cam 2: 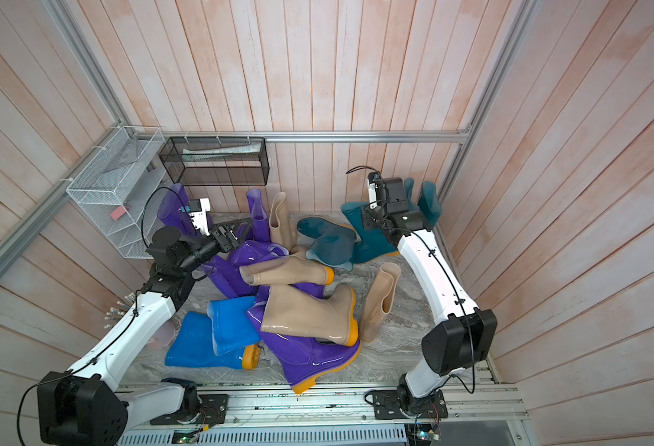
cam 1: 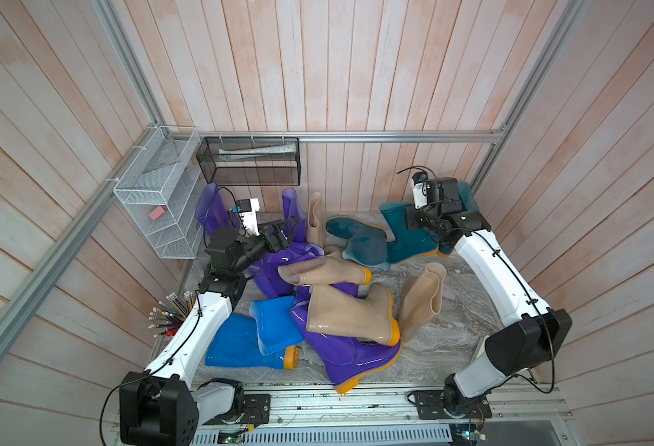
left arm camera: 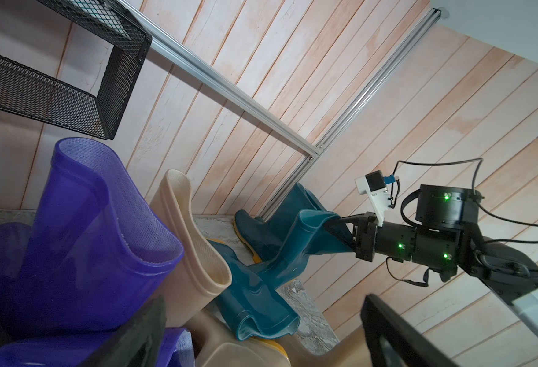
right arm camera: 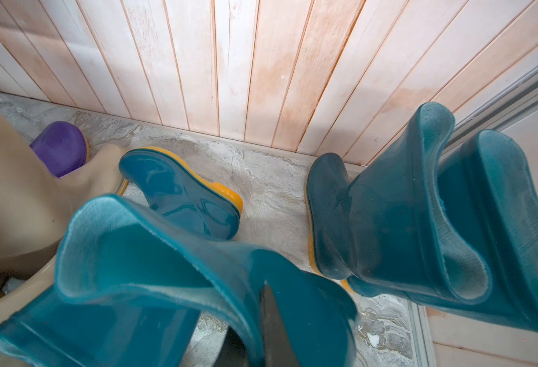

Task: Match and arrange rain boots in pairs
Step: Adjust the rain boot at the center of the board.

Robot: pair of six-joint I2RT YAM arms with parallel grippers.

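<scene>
Stock on my marble tabletop [cam 1: 453, 347], left to right:

- White wire rack [cam 1: 155, 200] on the left wall, with pencils [cam 1: 173, 314] below it.
- Black mesh shelf [cam 1: 248, 162] on the back wall.
- My left gripper [cam 1: 287, 231]: jaws spread wide, grasping nothing, above the purple boots [cam 1: 275, 266] heaped at back left.
- Two bright blue boots [cam 1: 248, 340] lying overlapped at front left.
- Front purple boot [cam 1: 352, 359] on its side, partly under a large beige boot [cam 1: 352, 312].
- Second beige boot [cam 1: 325, 270] lying across the heap, a third [cam 1: 315, 220] upright at the back, and a fourth [cam 1: 422, 301] standing right of centre.
- Fallen teal boot [cam 1: 360, 243] on its side at back centre-right.
- My right gripper [left arm camera: 340, 227]: clenched on the cuff of the upright teal boot [cam 1: 402, 239].
- Corner teal boots [right arm camera: 452, 222] standing together at far right.
</scene>
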